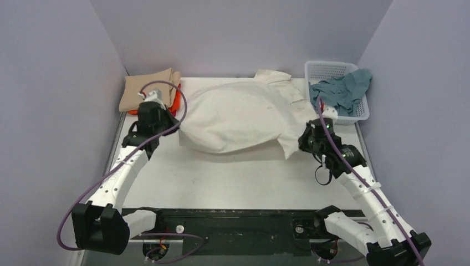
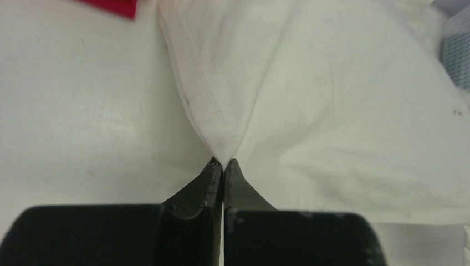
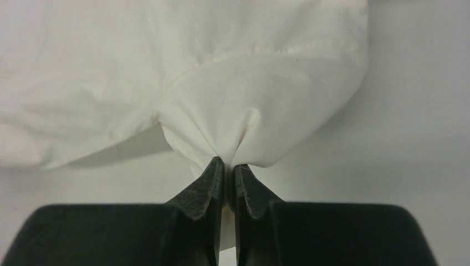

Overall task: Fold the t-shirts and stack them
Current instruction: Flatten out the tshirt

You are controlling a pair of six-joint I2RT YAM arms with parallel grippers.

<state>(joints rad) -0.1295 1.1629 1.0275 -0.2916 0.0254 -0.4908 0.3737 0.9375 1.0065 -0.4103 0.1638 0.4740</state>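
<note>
**Top view.** I see the cream-white t-shirt [image 1: 238, 119] held up between my grippers over the far middle of the table [image 1: 221, 177]. It is spread out wide. One sleeve reaches toward the back wall, and the shirt's right end is just beside the white lattice basket [image 1: 327, 69]. My left gripper [image 1: 176, 126] meets the shirt at its left edge. My right gripper [image 1: 302, 141] meets it at the near right corner. Both arms reach forward from the near edge of the table, one on each side of the shirt.

**Left wrist view.** The jaws are closed to a hairline. The fingertips pinch a seamed edge of the cream cloth, which spreads away from the tips in a tented fold.

**Right wrist view.** The jaws are almost together. The narrow slit between them is filled by a gathered pinch of the same shirt. Beyond the tips a hemmed flap spreads out and casts a shadow on the table under its left side.

**Other garments, top view.** A tan t-shirt [image 1: 145, 88] lies folded in the far left corner. It rests on orange-red cloth [image 1: 177, 100], whose edge shows along its right side. A teal-blue t-shirt [image 1: 341, 91] sits crumpled in the basket at the far right, with part of it draped over the rim.
</note>
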